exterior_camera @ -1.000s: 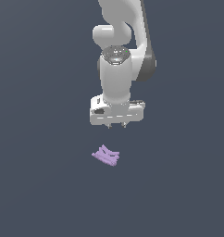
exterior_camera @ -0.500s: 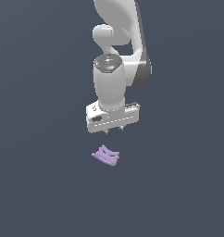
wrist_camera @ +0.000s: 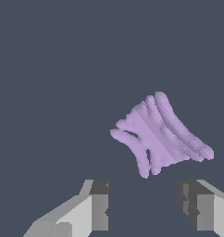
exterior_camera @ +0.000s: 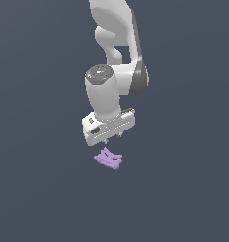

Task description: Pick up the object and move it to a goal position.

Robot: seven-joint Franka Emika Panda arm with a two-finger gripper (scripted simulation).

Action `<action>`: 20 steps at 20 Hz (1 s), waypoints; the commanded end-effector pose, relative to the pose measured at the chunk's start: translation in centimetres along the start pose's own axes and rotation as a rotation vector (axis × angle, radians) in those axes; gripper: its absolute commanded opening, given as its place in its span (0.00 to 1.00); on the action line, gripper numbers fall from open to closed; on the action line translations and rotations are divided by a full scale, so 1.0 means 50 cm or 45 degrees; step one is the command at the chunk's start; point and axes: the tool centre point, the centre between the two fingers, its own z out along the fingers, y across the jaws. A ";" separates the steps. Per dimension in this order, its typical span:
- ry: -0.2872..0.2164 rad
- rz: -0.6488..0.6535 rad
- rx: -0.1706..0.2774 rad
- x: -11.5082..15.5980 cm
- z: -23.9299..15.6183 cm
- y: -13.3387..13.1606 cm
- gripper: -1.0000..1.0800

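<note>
While I watch the wrist view, my gripper (wrist_camera: 144, 208) has its two fingers (wrist_camera: 99, 206) spread apart with nothing between them. Just beyond the fingertips lies the object (wrist_camera: 158, 134), a pale purple ridged piece, flat on the dark floor (wrist_camera: 49, 69). From outside, the gripper (exterior_camera: 113, 138) hangs just above the object (exterior_camera: 109, 159), not touching it.

the small pale purple ridged piece (wrist_camera: 159, 137) looks like matt plastic, bumpy with long grooves. the white robot gripper (exterior_camera: 113, 138) looks smooth, hard and a little shiny, like plastic. the dark grey floor (exterior_camera: 36, 189) looks flat and matt.
</note>
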 end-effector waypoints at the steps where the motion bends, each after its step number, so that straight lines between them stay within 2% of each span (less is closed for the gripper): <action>1: 0.011 -0.065 0.010 0.002 0.009 0.011 0.62; 20: 0.128 -0.535 0.063 0.011 0.068 0.101 0.62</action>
